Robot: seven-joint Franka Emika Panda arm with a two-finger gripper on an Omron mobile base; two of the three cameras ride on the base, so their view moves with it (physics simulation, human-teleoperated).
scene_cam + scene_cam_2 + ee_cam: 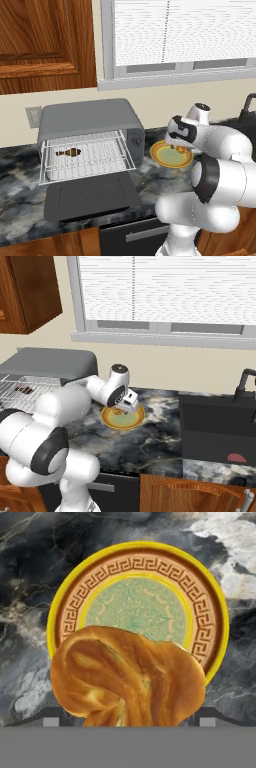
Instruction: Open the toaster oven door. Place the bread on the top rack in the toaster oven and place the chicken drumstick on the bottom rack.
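Bread sits right in front of your hand camera, a golden-orange twisted lump that covers the near edge of the plate, a yellow-rimmed dish with a key-pattern band and a pale green centre. Your pincer stands wide, one dark tip showing at each side of the bread near its lower edge; you cannot tell from these views whether the tips press on the bread or only flank it, nor whether the bread rests on the plate or hangs above it.

From the left base view you see the pincer over the plate, which lies on the dark marbled tabletop just right of the toaster oven. The toaster oven door is folded down flat toward you, resting open over the tabletop edge. Inside, a white wire rack is pulled forward, and the chicken drumstick shows as a small brown shape toward the left rear; which rack it lies on is unclear.

From the right base view you see the arm bent over the plate, with the toaster oven at left and a dark sink with its black faucet at right.
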